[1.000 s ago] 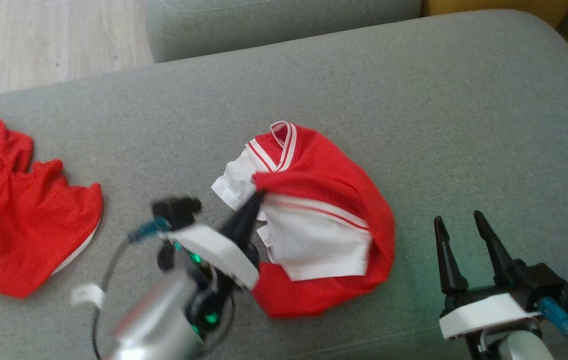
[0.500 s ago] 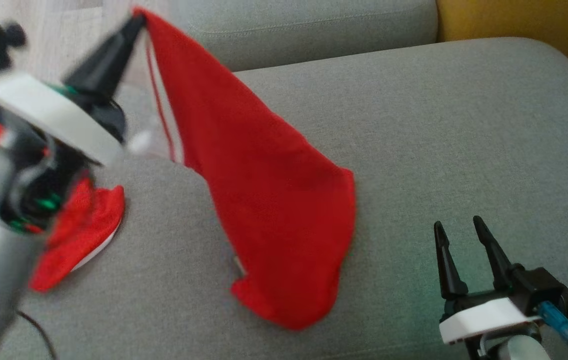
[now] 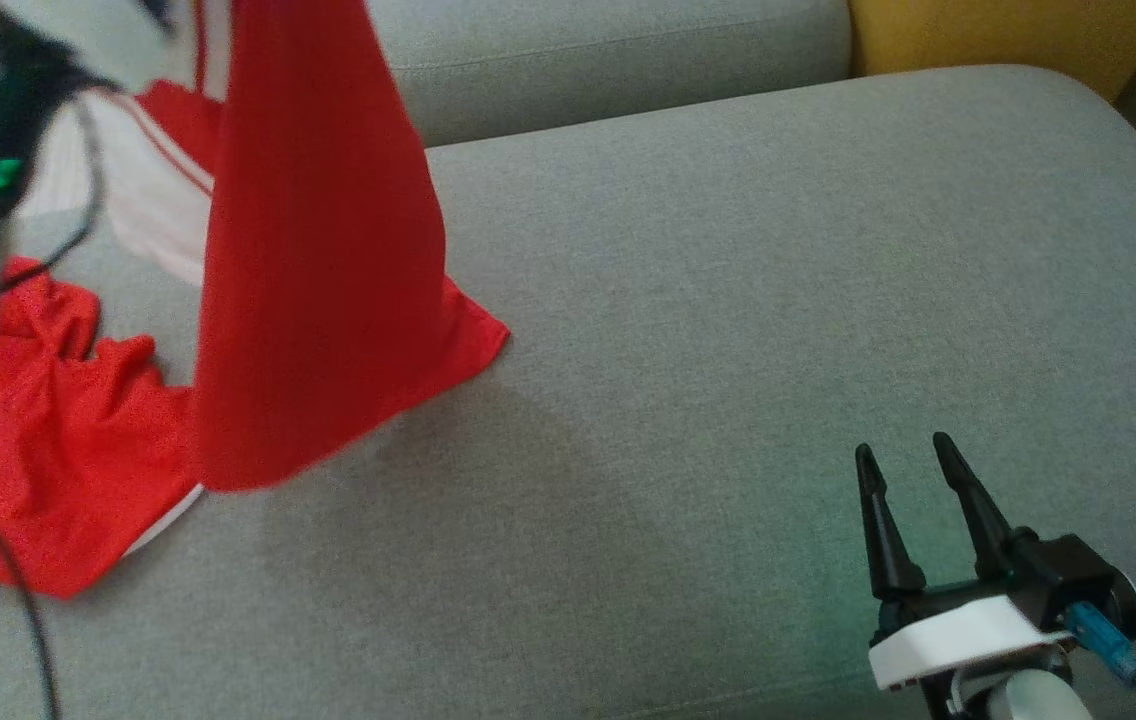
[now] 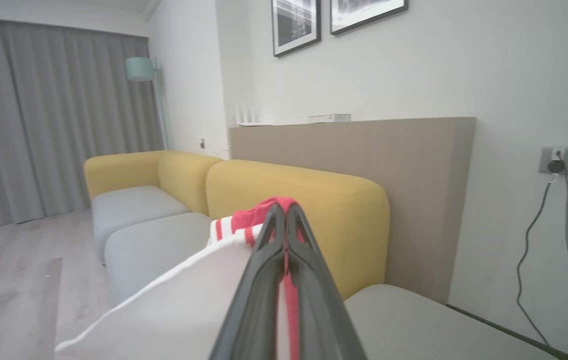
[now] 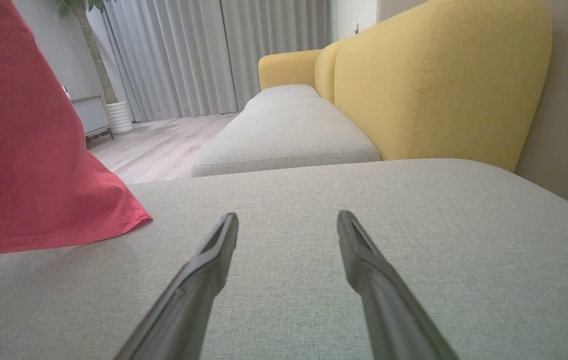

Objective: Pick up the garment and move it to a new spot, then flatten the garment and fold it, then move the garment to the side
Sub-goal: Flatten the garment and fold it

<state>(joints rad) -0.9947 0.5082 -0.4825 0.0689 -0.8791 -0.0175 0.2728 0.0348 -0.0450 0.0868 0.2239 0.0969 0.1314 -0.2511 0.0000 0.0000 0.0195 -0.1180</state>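
1. Hanging at ten o'clock in the head view, the red garment (image 3: pixel 318 250) hangs clear of the grey cushion (image 3: pixel 778 300); the right gripper (image 3: pixel 903 455), five o'clock, stands spread.
2. Left wrist view: the left gripper (image 4: pixel 281 210) pinches the garment's striped edge.
3. Right wrist view: garment at nine o'clock, hem above the cushion.

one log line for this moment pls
stage: pick up | left hand: shut on garment, held high | garment: hanging, lower hem above sofa cushion | right hand: open, empty, above sofa cushion
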